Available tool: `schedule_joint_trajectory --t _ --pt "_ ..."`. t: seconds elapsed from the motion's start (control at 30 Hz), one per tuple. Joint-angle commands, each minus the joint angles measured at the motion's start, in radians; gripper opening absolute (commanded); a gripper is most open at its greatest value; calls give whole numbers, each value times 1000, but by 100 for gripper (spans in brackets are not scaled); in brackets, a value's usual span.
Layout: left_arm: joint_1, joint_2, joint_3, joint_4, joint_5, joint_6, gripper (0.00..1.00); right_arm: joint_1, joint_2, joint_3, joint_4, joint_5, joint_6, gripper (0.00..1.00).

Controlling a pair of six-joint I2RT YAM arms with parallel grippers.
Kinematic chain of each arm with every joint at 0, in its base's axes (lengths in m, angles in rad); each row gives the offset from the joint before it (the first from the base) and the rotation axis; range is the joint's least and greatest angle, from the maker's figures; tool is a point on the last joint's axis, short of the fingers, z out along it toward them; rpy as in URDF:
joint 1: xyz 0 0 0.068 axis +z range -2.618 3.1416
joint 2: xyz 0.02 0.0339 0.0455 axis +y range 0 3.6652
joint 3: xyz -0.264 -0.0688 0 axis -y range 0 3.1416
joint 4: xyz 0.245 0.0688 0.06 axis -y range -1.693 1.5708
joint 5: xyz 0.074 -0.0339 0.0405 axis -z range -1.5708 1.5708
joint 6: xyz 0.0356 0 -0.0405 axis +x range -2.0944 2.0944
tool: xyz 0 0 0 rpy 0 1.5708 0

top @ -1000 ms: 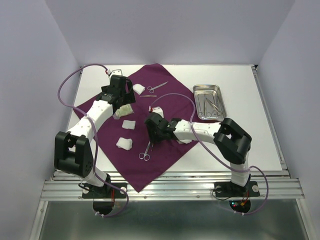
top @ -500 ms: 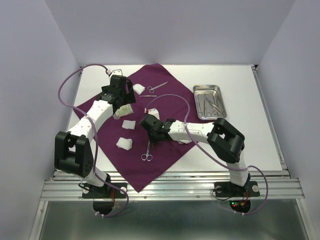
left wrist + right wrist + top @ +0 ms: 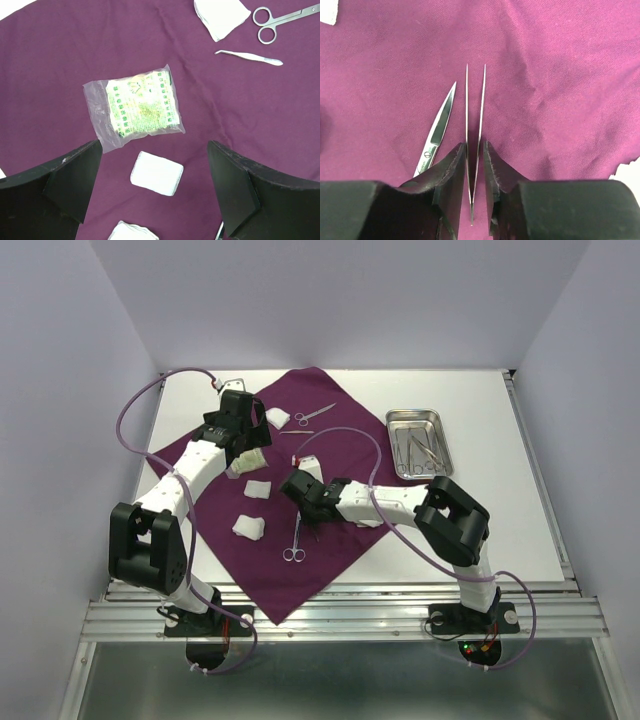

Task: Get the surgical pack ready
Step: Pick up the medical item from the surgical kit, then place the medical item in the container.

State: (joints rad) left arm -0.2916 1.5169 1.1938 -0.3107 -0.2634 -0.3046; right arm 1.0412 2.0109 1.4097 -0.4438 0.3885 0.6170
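1. Surgical pack: its purple cloth (image 3: 340, 440) covers the middle of the surface, and the steel tray (image 3: 415, 412) sits partly on the cloth at 2 o'clock.
2. The right end effector (image 3: 473, 146) pinches tweezers (image 3: 471, 207) near their joined end. Scissors (image 3: 436, 127) lie just beside them at 9 o'clock in the wrist view.
3. Lift straight up, so the prongs clear the scissors and the cloth folds.
4. The left end effector (image 3: 155, 145) hangs wide open above a sealed packet (image 3: 142, 105).

Deep-purple woven cloth wrap (image 3: 560, 75): matt, fine twill, creased. Thin polished steel tweezers (image 3: 467, 105) and silver steel scissors (image 3: 438, 127): mirror-bright, smooth. Right claw (image 3: 474, 145): matt black plastic, edges scuffed. Clear plastic sachet (image 3: 137, 107): glossy, crinkled. White gauze pad (image 3: 156, 172): soft, fibrous, matt. Small rectangular steel tray (image 3: 413, 413): probably satin metal, too far off.
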Motion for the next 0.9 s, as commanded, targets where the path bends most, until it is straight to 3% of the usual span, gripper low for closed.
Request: schedule_joint_trajectory --t 0.0,0.07,0.2,0.43,0.87 --pt "5 0 18 27 -7 -1 99 5 12 9 -4 -5 3 27" --pt "5 2 18 27 -2 -2 99 5 22 6 -6 -4 1 26" --pt "3 5 18 30 3 -5 99 5 -12 0 -13 61 0 10" --pt "3 2 9 42 23 -1 99 -9 -115 41 -26 205 -91 7" --pt "3 -3 1 51 38 -1 99 -469 -284 -12 31 260 -261 8"
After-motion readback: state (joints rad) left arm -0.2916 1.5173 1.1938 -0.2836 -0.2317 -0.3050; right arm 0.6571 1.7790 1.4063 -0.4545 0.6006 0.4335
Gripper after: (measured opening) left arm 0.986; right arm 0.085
